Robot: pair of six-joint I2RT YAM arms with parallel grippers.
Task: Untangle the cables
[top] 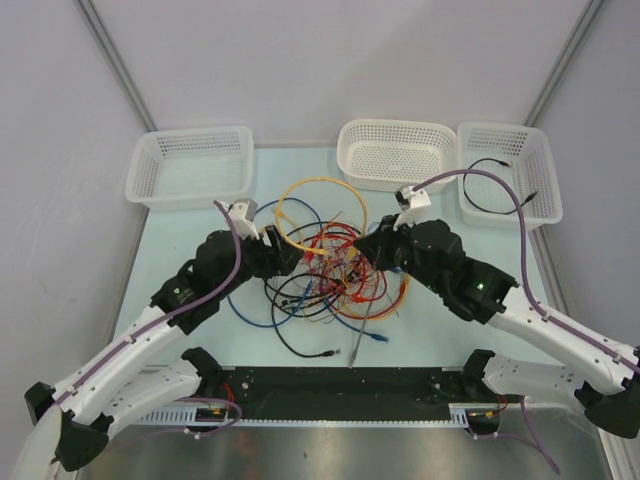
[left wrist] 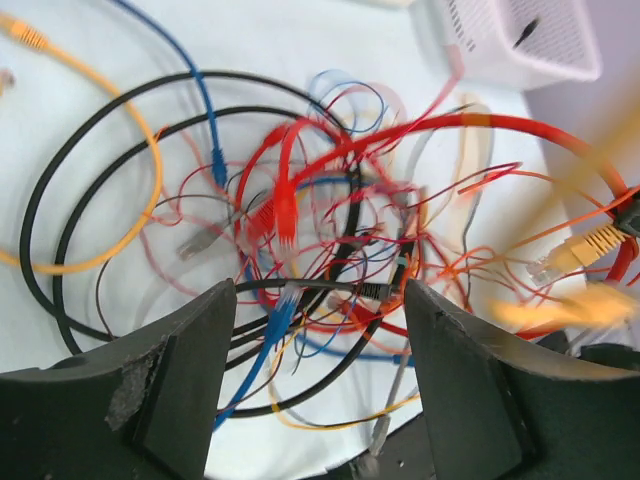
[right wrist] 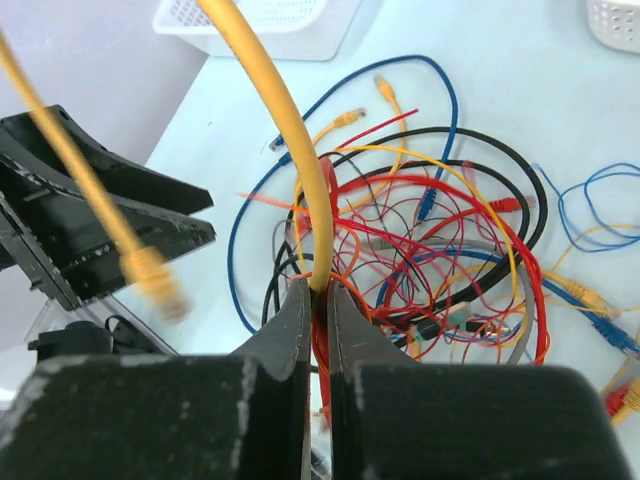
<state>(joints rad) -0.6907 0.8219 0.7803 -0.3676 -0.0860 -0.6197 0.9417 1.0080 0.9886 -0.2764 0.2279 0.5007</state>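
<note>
Black and grey loose ends poke out at 6 o'clock of the pile, nearest the arm bases, and none of them is separated yet. One step up sit the cables themselves: red, orange, blue, black and yellow loops heaped in one knot mid-table, crossing all over.

Your left gripper hangs at the pile's 9 o'clock with its jaws wide apart and nothing between them. Red and black strands lie right under it.

Your right gripper sits at 3 o'clock, jaws pinched tight on the yellow cable. That cable climbs out of the grip and off the top of the wrist view. From above, its loop stands toward 12 o'clock of the heap. Its far end is free of the red strands.

Along the far edge are three white baskets: the left basket at 10 o'clock, the middle basket at 12 and the right basket at 2. The right one holds a single black cable, well apart from the heap.

My read is early stage: one cable out, one in your grip and pulled clear, and the bulk left to do.
</note>
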